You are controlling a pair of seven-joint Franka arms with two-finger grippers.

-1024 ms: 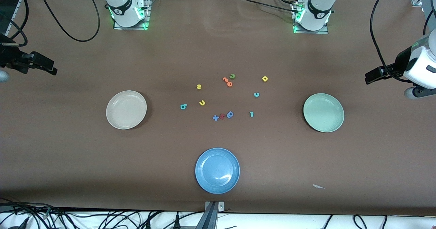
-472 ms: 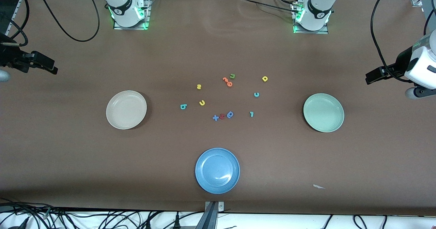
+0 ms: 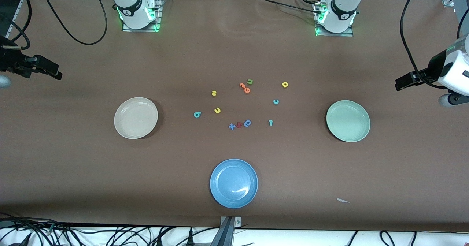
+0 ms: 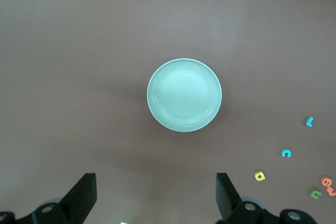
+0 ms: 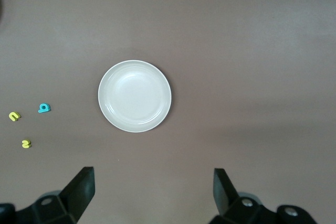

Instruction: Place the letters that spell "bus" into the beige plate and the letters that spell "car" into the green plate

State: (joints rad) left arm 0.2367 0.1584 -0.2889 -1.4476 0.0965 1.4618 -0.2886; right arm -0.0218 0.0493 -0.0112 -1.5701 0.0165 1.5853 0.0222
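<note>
Lying loose at the middle of the worktop, all six wanted letters are still unplaced: teal "b", yellow "u" and yellow "s" toward the beige plate; teal "c", yellow "a" and teal "r" toward the green plate. Both plates are empty. Principal risk is misidentification: a green "u" touches the orange letters, and a blue "a" sits beside a red letter. The blue plate invites a wrong drop. Left gripper hangs over its end of the worktop, right gripper over the other; fingers wide, nothing held. Tiny foam may slip a pinch
</note>
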